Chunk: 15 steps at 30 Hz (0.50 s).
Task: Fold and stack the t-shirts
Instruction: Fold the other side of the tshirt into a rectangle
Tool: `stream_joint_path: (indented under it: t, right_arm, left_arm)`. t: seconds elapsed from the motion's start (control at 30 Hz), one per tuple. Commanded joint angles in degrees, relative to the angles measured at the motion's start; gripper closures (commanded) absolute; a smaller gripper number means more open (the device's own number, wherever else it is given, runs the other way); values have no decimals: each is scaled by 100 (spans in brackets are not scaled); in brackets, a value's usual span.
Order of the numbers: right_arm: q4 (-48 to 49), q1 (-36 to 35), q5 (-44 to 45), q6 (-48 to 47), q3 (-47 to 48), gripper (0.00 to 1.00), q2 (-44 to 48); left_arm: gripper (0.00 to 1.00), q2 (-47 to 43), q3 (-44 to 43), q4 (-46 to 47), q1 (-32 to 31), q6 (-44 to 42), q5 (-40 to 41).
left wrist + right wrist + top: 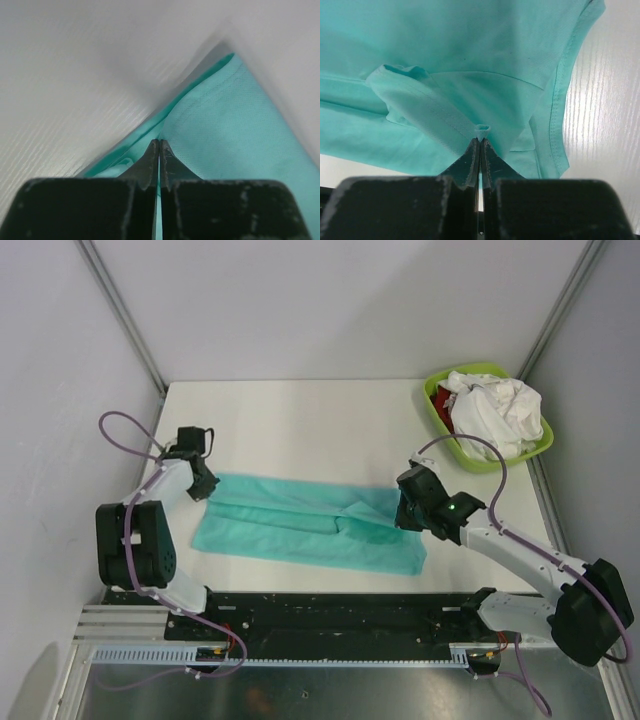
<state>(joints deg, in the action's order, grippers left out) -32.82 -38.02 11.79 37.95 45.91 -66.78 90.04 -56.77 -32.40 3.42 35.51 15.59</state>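
A teal t-shirt (300,530) lies across the near part of the white table (300,420), folded into a long band. My left gripper (205,483) sits at the shirt's far left corner, shut on the cloth; in the left wrist view the teal t-shirt (240,130) runs up to the closed tips of the left gripper (159,142). My right gripper (408,512) is at the shirt's right end. In the right wrist view the right gripper (480,140) is shut, and a small pinch of the teal t-shirt (470,50) pokes out above its tips. More t-shirts, white (500,405) and red (442,398), lie bunched in the basin.
A lime-green plastic basin (437,415) stands at the table's far right corner. Grey walls with metal posts close in the table on three sides. A black rail with the arm bases runs along the near edge.
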Motion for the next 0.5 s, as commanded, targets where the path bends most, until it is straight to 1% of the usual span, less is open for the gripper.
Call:
stream_joint_path:
  t: [0.0,0.23,0.47]
  right_arm:
    - [-179,-47,148,122,216,100,167]
    - [-178,-311,212,290,98,100,46]
    - [-29,-395,175,384,-157,100,-9]
  left_arm:
    - [100,-494,-104,-81,44,-72,226]
    - [100,-414,127,-84,44,-12,225]
    - [100,-316,151,-82,45,33,198]
